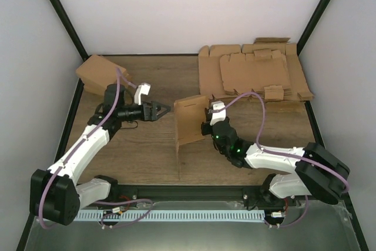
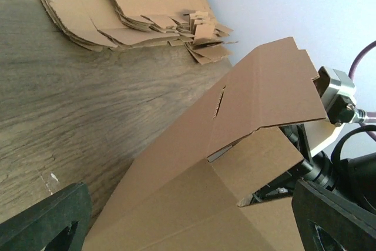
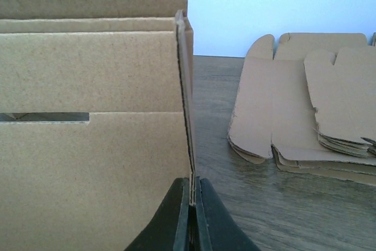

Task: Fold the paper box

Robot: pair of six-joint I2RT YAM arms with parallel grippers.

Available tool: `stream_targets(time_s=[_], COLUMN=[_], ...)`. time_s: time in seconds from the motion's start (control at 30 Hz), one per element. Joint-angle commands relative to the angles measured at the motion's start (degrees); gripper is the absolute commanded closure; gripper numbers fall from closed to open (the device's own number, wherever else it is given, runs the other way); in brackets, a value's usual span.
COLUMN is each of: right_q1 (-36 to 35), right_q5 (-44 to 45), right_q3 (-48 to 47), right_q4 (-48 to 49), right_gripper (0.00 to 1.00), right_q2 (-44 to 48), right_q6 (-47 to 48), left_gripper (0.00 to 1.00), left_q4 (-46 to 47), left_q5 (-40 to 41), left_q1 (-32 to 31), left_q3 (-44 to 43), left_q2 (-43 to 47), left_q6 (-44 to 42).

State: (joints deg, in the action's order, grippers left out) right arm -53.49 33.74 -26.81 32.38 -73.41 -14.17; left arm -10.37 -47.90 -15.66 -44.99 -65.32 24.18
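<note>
The paper box (image 1: 191, 123) stands partly folded on edge in the middle of the table, its panels upright. My right gripper (image 1: 209, 120) is shut on the box's right-hand edge. In the right wrist view, the black fingertips (image 3: 176, 216) pinch a thin doubled cardboard edge, with the slotted panel (image 3: 88, 151) to the left. My left gripper (image 1: 160, 110) is open and points right, just short of the box's left side. In the left wrist view, the box (image 2: 194, 174) fills the middle between the two wide-apart fingers (image 2: 50, 224).
A thick stack of flat cardboard sheets (image 1: 254, 73) lies at the back right, also seen as the stack (image 3: 305, 110) and the stack (image 2: 135, 10). A pile of folded brown cartons (image 1: 98, 74) sits at the back left. Black frame posts run up both sides.
</note>
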Motion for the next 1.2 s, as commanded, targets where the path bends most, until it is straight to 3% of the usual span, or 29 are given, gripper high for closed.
stream_targets(time_s=[0.0, 0.23, 0.4, 0.63, 0.83, 0.93, 1.07, 1.17], right_q1=[-2.1, -3.8, -5.0, -6.0, -6.1, -6.0, -6.0, -6.0], right_q5=[3.2, 5.3, 6.9, 8.0, 8.3, 8.3, 8.7, 9.5], right_q3=[1.2, -1.0, -1.8, -1.7, -1.5, -1.6, -2.5, -3.0], right_q4=[-1.0, -1.6, -1.4, -2.1, -2.8, -3.0, -3.7, -4.5], right_gripper=[0.99, 0.99, 0.99, 0.99, 0.99, 0.99, 0.99, 0.99], right_q2=[-2.8, -5.7, -6.7, -6.9, -6.5, -6.1, -6.8, -7.5], right_q6=[-0.3, -0.2, 0.3, 0.1, -0.6, -0.7, -0.5, -1.1], left_gripper=[0.04, 0.08, 0.13, 0.37, 0.5, 0.47, 0.26, 0.17], left_q4=[2.2, 3.9, 4.0, 8.0, 7.0, 6.3, 4.5, 5.3], left_q5=[-2.3, -2.4, 1.8, 4.5, 3.0, 2.1, 1.9, 3.6], left_q1=[-0.6, -2.9, -3.7, -3.7, -3.8, -3.7, -3.8, -3.1], left_q3=[0.6, -0.2, 0.8, 2.0, 2.0, 1.8, -0.1, -0.8], left_q2=[0.2, -0.5, -2.7, -5.2, -6.5, -6.7, -4.9, -2.5], left_q6=[-0.9, 1.0, 3.1, 7.5, 6.4, 5.7, 5.3, 8.4])
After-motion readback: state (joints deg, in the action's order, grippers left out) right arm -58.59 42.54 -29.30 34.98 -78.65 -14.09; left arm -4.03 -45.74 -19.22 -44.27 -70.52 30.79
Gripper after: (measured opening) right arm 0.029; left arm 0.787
